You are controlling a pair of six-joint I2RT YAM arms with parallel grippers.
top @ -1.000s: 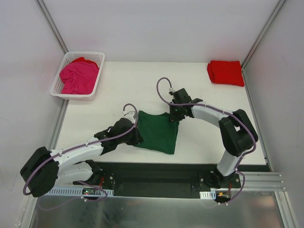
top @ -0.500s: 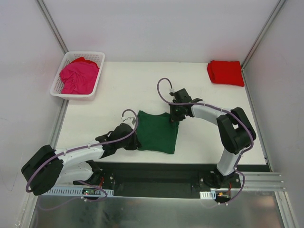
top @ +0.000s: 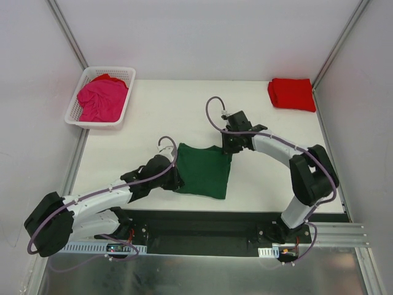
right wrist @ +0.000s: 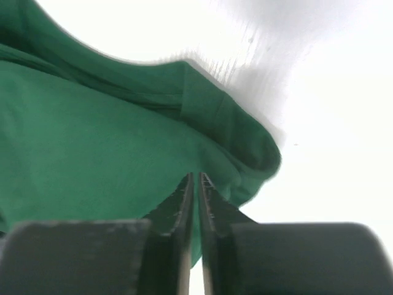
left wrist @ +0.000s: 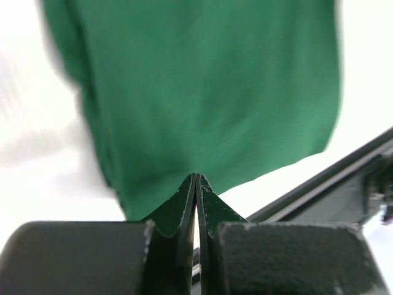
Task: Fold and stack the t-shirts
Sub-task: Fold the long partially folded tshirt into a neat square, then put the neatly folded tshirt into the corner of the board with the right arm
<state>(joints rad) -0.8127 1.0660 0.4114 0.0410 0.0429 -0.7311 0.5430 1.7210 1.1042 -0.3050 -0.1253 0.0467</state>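
Now left fingers [left wrist: 184, 209] pinch one edge of the dark green t-shirt [left wrist: 202, 86]

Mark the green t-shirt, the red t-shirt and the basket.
green t-shirt [top: 202, 172]: top external view, middle of the folded cloth.
red t-shirt [top: 291, 94]: top external view, centre of the folded bundle.
basket [top: 95, 124]: top external view, its near rim.

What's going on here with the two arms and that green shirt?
Both arms are at the green shirt, which lies in a rough folded square mid-table. The left gripper is shut at its left edge. The right gripper, jaws all but together, is at its far right corner. Whether either pinches cloth is unclear. A red shirt lies folded at the far right, and a pink shirt lies crumpled in the basket.
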